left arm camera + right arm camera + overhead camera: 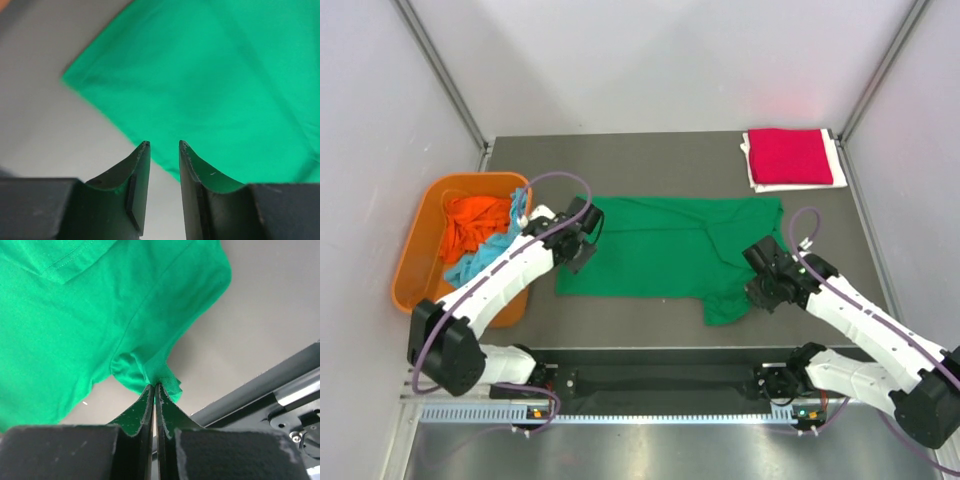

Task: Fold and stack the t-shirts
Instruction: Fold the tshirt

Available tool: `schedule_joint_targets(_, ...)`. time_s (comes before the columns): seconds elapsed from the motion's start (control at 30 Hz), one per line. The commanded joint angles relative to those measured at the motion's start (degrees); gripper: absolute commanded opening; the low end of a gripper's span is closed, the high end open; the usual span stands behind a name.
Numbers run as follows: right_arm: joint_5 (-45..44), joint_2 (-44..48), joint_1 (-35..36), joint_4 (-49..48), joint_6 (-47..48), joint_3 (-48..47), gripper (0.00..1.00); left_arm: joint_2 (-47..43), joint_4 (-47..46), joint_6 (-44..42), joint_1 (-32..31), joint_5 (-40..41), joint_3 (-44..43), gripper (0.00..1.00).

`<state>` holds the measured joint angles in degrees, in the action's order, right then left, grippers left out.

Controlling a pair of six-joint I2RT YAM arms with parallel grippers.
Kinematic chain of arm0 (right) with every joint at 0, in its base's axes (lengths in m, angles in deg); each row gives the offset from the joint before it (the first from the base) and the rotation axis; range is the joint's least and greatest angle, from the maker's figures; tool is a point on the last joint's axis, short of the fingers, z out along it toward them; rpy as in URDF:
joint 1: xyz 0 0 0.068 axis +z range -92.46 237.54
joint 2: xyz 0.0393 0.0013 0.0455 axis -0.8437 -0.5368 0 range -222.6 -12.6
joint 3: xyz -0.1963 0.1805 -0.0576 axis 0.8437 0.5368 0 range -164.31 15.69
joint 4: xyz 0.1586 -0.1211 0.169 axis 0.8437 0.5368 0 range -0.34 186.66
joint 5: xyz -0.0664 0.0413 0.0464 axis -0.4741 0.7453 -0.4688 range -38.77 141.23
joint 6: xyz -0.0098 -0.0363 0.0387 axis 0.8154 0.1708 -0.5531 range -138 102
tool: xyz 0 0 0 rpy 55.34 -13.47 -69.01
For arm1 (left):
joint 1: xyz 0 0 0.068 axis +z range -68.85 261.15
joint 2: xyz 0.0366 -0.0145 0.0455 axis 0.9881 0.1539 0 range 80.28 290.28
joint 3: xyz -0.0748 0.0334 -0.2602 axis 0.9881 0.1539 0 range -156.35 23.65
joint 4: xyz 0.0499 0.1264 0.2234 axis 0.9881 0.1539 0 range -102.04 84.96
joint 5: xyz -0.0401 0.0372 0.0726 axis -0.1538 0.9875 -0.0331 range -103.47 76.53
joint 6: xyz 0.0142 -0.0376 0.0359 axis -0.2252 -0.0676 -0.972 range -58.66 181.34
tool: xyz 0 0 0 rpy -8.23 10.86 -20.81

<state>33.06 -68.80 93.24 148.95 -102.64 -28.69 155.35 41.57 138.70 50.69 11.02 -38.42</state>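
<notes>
Two pincers are attending the green shirt, which is lying spread across the dark worktop. The right pincer is clamping a small bunched edge of it between its tips. The left pincer is hanging with jaws apart, the shirt's corner just ahead of them. So thin a pinch is risking a slip, and a one-sided pull is threatening to drag the soft, smooth knit into creases.

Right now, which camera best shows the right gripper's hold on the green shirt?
The right wrist view: the right gripper is shut on a bunched edge of the green t-shirt. The top view shows it at the shirt's near right corner, pinch hidden. The left wrist view shows only another corner.
</notes>
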Motion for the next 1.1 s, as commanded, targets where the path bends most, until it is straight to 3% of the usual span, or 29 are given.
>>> schedule_joint_targets(0.0, -1.34, -0.22, 0.77, -3.64, 3.34, -0.71, 0.00, 0.87, 6.85, 16.30, -0.48, -0.32, 3.08, 0.34)
schedule_joint_targets(0.17, -0.72, 0.57, 0.33, -5.32, 5.71, -0.09, 0.00, -1.32, 5.38, 30.88, -0.48, 1.60, 9.41, 0.34)
schedule_joint_targets(0.3, 0.86, 1.71, -0.55, -7.25, 7.30, 1.05, 0.00, -1.33, 3.17, 37.32, 0.04, 2.76, 12.75, 0.34)
schedule_joint_targets(0.7, 3.41, 1.62, -3.36, -11.39, 9.76, 3.69, 0.00, 8.77, 0.89, 41.11, 0.49, 2.23, 11.00, 0.34)
schedule_joint_targets(1.07, 4.11, 1.19, -5.47, -12.26, 11.43, 4.04, 0.00, 11.68, -3.33, 41.20, 0.05, 1.26, 14.25, 0.34)
